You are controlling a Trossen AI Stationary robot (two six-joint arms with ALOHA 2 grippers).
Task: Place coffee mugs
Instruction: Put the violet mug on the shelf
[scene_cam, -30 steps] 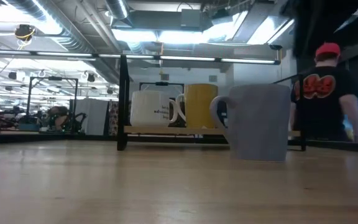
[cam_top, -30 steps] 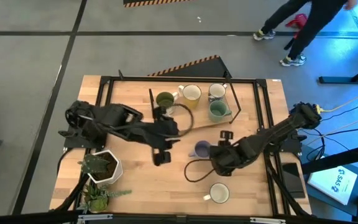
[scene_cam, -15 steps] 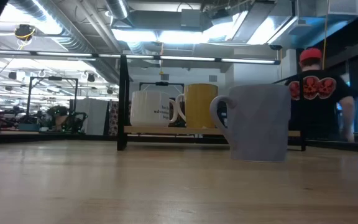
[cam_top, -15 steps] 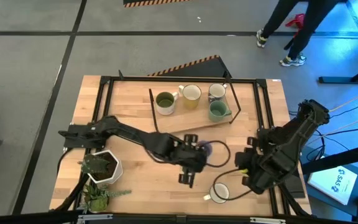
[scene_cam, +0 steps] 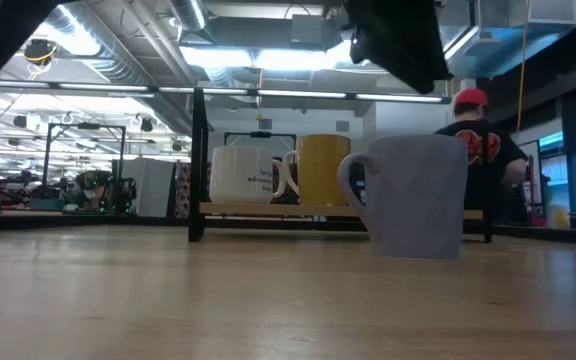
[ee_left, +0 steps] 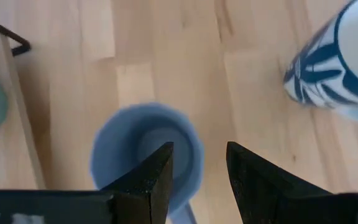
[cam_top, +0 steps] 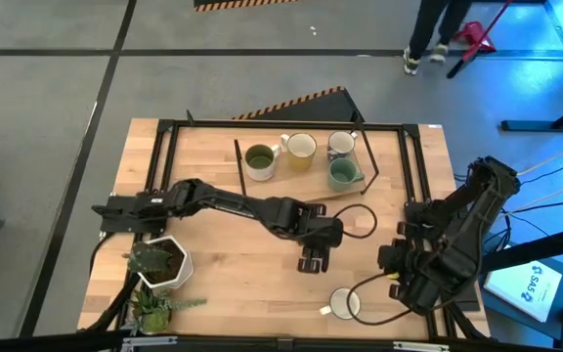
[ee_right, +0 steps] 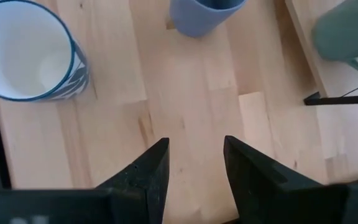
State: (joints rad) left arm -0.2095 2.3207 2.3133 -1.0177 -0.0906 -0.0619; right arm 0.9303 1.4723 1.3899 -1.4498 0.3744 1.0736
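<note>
The lavender mug (scene_cam: 413, 195) stands upright on its base on the table, mid-table in front of the rack; in the high view my left arm hides it. My left gripper (cam_top: 315, 249) hovers over it, open and pointing down; in the left wrist view (ee_left: 197, 171) one finger stands over the mug's mouth (ee_left: 145, 155), apart from it. The white mug with blue pattern (cam_top: 345, 303) stands near the table's near edge. My right gripper (cam_top: 394, 266) is open, right of both mugs. The olive (cam_top: 259, 156), cream (cam_top: 299, 147), white (cam_top: 340, 144) and teal (cam_top: 343, 174) mugs sit on the rack.
The black wire-framed rack (cam_top: 306, 196) with its wooden board lies at the far middle of the table. A white hexagonal plant pot (cam_top: 159, 262) stands at the near left. A black cable (cam_top: 360, 223) loops beside the left gripper. A person (scene_cam: 478, 150) moves beyond the table.
My left gripper has swung from near the rack toward the table's right and now stands above the lavender mug. My right gripper has drawn back from the lavender mug toward the right and near edges. The lavender mug has kept its place.
</note>
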